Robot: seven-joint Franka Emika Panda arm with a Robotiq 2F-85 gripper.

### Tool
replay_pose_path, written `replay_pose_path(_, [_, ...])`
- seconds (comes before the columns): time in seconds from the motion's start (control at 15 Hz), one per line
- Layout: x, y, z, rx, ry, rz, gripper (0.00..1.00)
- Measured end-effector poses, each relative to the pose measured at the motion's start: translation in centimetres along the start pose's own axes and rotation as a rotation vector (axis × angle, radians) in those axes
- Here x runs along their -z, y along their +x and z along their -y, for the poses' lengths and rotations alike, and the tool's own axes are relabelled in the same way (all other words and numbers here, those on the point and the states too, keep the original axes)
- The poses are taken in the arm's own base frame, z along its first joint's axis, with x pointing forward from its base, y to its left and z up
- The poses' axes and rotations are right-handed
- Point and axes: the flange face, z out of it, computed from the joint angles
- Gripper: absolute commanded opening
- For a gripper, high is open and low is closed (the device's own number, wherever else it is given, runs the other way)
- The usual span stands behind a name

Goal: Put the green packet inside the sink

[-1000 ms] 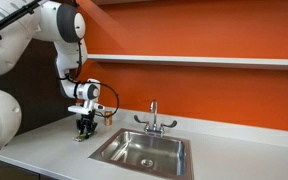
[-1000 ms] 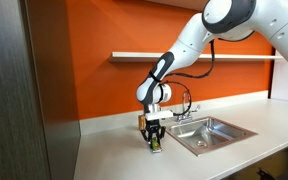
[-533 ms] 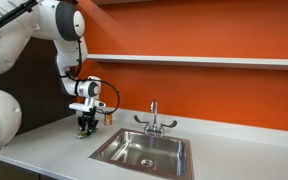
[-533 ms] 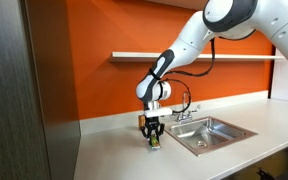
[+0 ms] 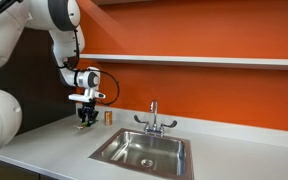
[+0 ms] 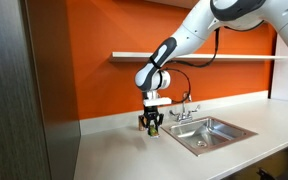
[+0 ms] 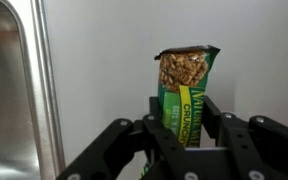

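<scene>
My gripper (image 7: 182,112) is shut on the green packet (image 7: 188,75), a flat green granola-bar packet that sticks out past my fingers. In both exterior views the gripper (image 5: 86,119) (image 6: 153,125) holds the packet (image 6: 153,128) a little above the counter, to the side of the sink (image 5: 142,151) (image 6: 212,133). The stainless-steel basin has a chrome two-handled faucet (image 5: 154,120) at its back. The sink's rim (image 7: 46,80) runs down the left of the wrist view.
A small brownish-orange container (image 5: 109,116) stands on the counter by the orange wall, between the gripper and the faucet. A shelf (image 5: 204,61) runs along the wall above. A dark cabinet side (image 6: 24,90) stands at the counter's end.
The gripper has risen from the counter with the green packet held in it, and the arm has lifted.
</scene>
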Motion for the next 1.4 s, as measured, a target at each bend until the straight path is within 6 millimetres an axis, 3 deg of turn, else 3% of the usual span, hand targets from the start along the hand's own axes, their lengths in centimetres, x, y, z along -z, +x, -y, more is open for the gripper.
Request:
replay_pose_path(0.2, [0.4,-0.1,-0.7,-0.019,-0.004,-0.004,0.19])
replay_pose_path(0.4, [0.8,-0.6,-2.8,-0.066,-0.012,-0.006,0.19])
replay_pose_path(0.8, [1.3,-3.5,-11.0,-0.23,0.001,-0.006,0.19])
replay_pose_path(1.13, [0.1,-7.6,-18.0,-0.374,0.032,-0.009,0.19])
replay_pose_path(1.4, [-0.9,-10.5,-22.4,-0.467,0.045,-0.016,0.19])
